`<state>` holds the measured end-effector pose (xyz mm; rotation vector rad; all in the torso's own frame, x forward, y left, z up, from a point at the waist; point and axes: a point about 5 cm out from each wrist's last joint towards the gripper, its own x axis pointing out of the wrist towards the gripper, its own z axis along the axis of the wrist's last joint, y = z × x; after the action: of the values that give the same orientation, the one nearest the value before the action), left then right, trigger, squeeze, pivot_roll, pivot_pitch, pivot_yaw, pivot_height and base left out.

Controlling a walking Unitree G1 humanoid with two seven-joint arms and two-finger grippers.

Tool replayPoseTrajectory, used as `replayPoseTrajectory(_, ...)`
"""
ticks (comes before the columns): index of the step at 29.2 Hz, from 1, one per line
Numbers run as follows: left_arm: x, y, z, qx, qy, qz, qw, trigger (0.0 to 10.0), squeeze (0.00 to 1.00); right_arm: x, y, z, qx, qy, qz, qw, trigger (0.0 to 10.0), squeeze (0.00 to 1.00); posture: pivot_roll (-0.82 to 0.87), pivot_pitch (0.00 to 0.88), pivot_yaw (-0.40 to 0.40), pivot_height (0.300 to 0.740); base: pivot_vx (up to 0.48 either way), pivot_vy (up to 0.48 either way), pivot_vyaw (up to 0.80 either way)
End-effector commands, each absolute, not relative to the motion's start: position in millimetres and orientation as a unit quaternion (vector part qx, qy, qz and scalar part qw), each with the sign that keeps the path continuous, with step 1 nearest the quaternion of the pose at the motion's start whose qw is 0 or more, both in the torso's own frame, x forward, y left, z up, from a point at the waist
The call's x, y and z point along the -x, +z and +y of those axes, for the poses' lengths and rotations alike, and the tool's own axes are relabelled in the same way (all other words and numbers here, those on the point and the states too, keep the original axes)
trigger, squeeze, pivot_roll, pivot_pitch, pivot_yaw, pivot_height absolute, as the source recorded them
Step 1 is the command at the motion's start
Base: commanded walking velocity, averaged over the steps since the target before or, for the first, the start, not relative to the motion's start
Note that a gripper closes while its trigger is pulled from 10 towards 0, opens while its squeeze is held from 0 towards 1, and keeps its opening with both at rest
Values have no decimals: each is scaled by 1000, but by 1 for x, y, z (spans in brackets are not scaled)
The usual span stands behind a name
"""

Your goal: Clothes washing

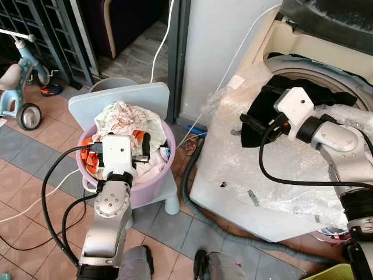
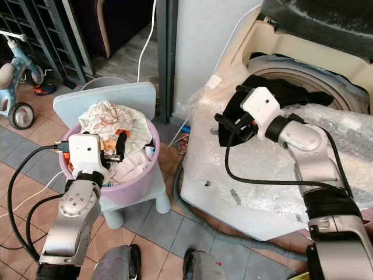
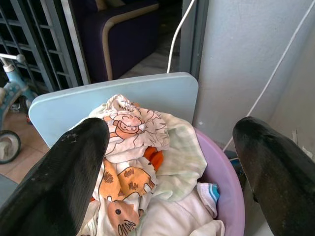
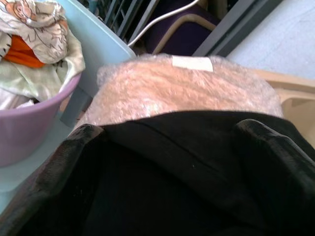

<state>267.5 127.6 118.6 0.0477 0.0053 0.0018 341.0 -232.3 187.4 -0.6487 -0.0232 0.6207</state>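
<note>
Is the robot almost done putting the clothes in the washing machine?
Not yet. A black garment lies over the washing machine's rim, partly in the drum, with the right gripper on it. The left gripper is open above the purple basin, which is still heaped with patterned clothes.

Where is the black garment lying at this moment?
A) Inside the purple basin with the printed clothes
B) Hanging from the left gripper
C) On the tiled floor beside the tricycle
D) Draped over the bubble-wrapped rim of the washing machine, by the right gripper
D: the black garment lies over the washing machine rim beside the drum opening, with the right gripper at it, while the left gripper hovers open over the purple basin.
</note>
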Motion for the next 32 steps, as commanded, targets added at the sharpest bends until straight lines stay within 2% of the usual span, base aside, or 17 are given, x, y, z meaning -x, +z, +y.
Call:
replayPoseTrajectory(1,-268,118,124,-29,-5,4,1000,10000,0,-347,190,-252,320,251,22,913,10000,1000,33,130,-44,740,0,0,0)
replayPoseTrajectory(7,-268,118,125,-29,-3,4,1000,10000,0,-356,194,-276,335,164,60,926,10000,1000,40,128,-46,740,0,0,0)
replayPoseTrajectory(12,-267,118,127,-31,1,4,1000,10000,0,-366,210,-303,282,16,58,957,10000,1000,45,129,-45,740,0,0,0)
replayPoseTrajectory(15,-267,118,127,-31,0,4,999,10000,0,-367,217,-319,228,-68,54,970,10000,1000,46,127,-44,740,0,0,0)
replayPoseTrajectory(16,-268,119,126,-31,0,3,1000,10000,0,-366,228,-328,188,-119,24,975,10000,1000,46,126,-42,740,0,0,0)
replayPoseTrajectory(18,-268,119,126,-31,0,3,1000,10000,0,-366,236,-330,163,-136,-1,977,10000,996,44,125,-42,740,0,0,0)
replayPoseTrajectory(19,-268,119,126,-31,-1,3,1000,10000,0,-366,239,-329,157,-138,-12,978,10000,918,42,125,-42,740,0,0,0)
replayPoseTrajectory(20,-268,119,126,-31,-1,3,1000,10000,0,-367,241,-329,153,-140,-19,978,10000,918,42,125,-42,740,0,0,0)
replayPoseTrajectory(22,-268,118,125,-31,-2,4,1000,10000,0,-368,250,-322,151,-128,-57,979,10000,643,40,124,-42,740,0,0,0)
replayPoseTrajectory(23,-268,118,125,-31,-2,4,1000,10000,0,-368,250,-322,151,-128,-57,979,10000,643,40,124,-42,740,0,0,0)
replayPoseTrajectory(24,-268,118,125,-31,-2,4,1000,10000,0,-369,252,-319,153,-122,-70,978,10000,596,40,124,-42,740,0,0,0)
replayPoseTrajectory(25,-268,118,125,-32,-1,6,999,10000,0,-369,256,-307,164,-101,-103,976,10000,169,38,123,-43,740,0,0,0)
replayPoseTrajectory(27,-268,117,125,-32,1,6,999,10000,0,-367,257,-300,182,-90,-121,972,10000,169,34,121,-43,740,0,0,0)
replayPoseTrajectory(28,-268,117,125,-31,1,7,999,10000,0,-366,257,-297,176,-85,-129,972,10000,0,34,121,-43,740,0,0,0)
replayPoseTrajectory(31,-268,116,125,-31,2,8,999,10000,0,-363,252,-284,159,-66,-150,974,10000,0,30,118,-43,740,0,0,0)
replayPoseTrajectory(32,-268,116,125,-30,2,8,1000,10000,0,-358,247,-271,150,-42,-163,974,10000,0,31,116,-42,740,0,0,0)
